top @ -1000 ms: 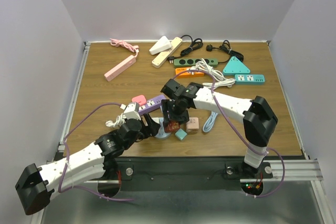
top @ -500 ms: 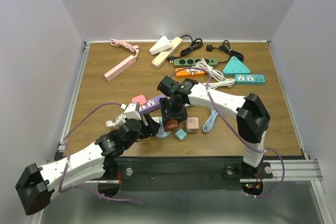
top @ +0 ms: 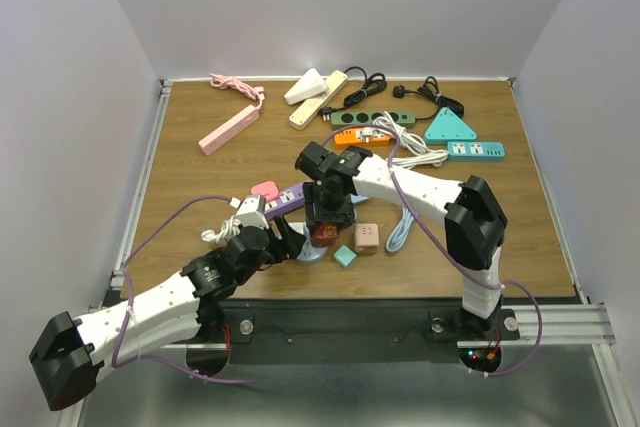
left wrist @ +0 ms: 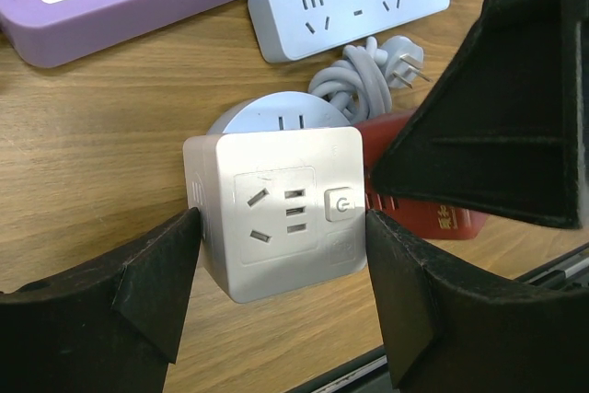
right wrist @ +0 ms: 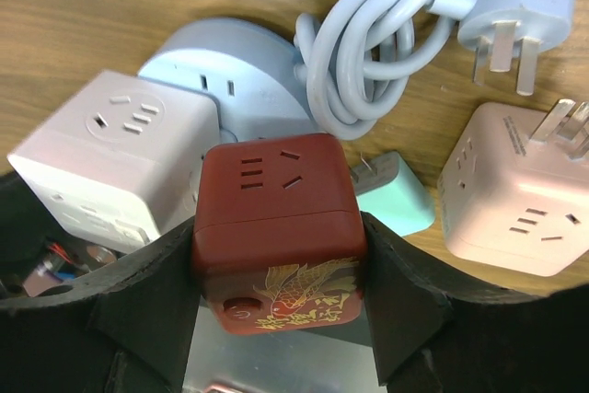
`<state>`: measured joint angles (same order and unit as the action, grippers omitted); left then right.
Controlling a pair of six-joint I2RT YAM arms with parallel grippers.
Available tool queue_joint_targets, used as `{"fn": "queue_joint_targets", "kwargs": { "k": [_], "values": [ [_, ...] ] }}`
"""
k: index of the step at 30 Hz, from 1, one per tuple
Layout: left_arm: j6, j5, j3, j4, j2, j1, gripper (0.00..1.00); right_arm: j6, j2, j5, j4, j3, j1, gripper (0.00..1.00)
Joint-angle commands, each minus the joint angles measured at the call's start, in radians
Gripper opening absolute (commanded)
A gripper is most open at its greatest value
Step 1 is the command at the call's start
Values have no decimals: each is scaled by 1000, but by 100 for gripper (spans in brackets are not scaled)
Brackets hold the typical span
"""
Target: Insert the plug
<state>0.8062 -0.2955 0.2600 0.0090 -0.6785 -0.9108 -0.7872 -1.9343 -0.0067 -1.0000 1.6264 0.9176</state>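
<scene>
Holding a white plastic cube socket (left wrist: 276,209) between the closed jaws of the left gripper (left wrist: 281,292). Holding a dark red cube adapter (right wrist: 276,218) likewise in the right gripper (right wrist: 276,306), just beside it, over the wooden table's (top: 200,177) near half.

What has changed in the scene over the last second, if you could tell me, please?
The right gripper, shut on the dark red cube-shaped socket adapter, moved slightly away from the bases, its elbow following. The left gripper stayed put, clamped on the white cube-shaped socket. Nothing else on the wooden table moved.
</scene>
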Motion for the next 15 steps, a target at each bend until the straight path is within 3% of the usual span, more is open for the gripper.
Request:
{"fn": "queue_joint_targets", "kwargs": {
  "k": [1,15],
  "values": [
    [-22,78,-18,25,11,-5,49,-21,-57,180,60,38,-28,0],
    [-30,85,-19,31,23,-5,48,26,-37,215,14,46,-28,1]
  ]
}}
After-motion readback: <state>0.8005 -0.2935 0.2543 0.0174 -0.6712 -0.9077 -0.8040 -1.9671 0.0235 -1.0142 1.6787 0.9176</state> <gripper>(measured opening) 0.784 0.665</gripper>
